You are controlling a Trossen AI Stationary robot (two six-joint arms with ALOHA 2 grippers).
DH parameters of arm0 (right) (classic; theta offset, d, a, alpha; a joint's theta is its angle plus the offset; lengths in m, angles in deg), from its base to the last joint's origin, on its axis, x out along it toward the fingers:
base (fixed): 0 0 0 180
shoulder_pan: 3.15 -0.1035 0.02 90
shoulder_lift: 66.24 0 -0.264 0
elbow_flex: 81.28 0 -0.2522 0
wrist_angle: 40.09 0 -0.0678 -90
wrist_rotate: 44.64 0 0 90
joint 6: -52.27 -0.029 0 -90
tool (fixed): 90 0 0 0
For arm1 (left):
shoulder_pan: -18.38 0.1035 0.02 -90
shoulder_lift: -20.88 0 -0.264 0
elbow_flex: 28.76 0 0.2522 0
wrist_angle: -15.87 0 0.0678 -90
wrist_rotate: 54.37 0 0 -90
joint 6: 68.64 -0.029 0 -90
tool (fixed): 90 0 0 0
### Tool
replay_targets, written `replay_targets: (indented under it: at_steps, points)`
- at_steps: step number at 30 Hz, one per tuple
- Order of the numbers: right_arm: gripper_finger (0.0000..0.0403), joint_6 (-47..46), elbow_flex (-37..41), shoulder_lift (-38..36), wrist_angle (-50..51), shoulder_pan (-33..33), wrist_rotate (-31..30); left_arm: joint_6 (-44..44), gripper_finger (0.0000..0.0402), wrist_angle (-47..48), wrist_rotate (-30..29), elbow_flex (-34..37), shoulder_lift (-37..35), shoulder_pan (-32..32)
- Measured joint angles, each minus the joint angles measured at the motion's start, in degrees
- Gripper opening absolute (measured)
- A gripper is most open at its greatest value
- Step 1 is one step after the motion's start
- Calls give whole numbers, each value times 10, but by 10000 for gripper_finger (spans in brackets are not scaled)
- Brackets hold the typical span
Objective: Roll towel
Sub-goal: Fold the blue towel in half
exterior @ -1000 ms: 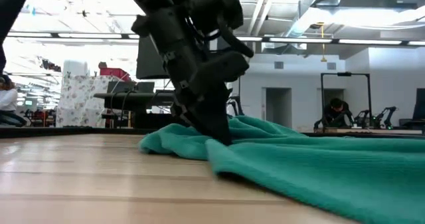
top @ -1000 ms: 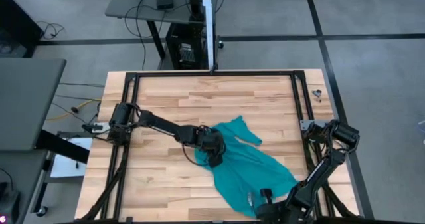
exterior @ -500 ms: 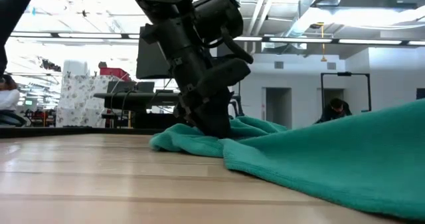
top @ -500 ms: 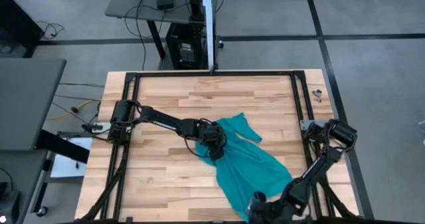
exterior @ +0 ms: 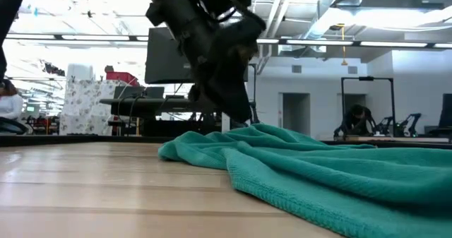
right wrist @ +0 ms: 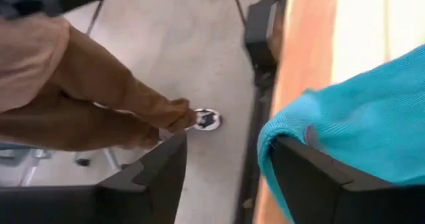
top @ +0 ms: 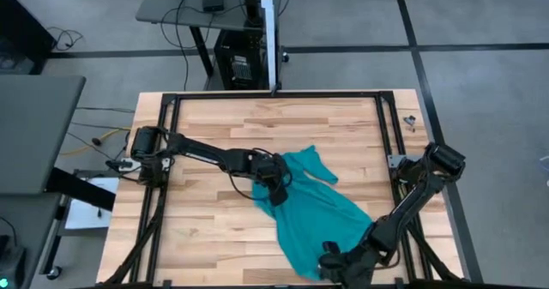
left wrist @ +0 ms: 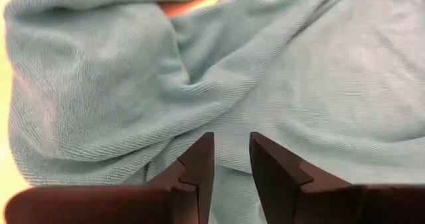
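Since a second ago your right claw [top: 336, 261] has risen and begun to open, and the towel's near end has dropped: half a second back the low view showed it raised high, now it lies flat again. Your left claw [top: 276, 192] has lifted off the cloth and drifted slightly toward eleven o'clock.

Nearest you, the right claw sits at the near edge of the table [top: 206, 237], at about five o'clock, its fingers spread wide. The near corner of the towel [right wrist: 358, 127] lies against one finger, but nothing is pinched. Beyond the edge, that wrist view shows a person's legs [right wrist: 80, 98] on the floor.

The towel [top: 322, 216] stretches diagonally from that corner up toward the table's centre, rumpled, with no roll started. I judge both claws are there to spread it out.

At the centre, your left claw hangs just over the towel's bunched far-left edge, fingers nearly together with a slim gap, holding nothing. You would likely need to flatten those folds before rolling.
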Motion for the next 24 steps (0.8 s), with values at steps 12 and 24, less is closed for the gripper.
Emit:
replay_targets:
  at_steps: [12, 24]
  points:
    - [223, -68, 4, -117, 275, 63, -4, -20, 79, 164, 37, 0, -12, -39]
    - [223, -404, 162, -72, 176, 82, -67, -107, 79, 157, 34, 11, 0, -43]
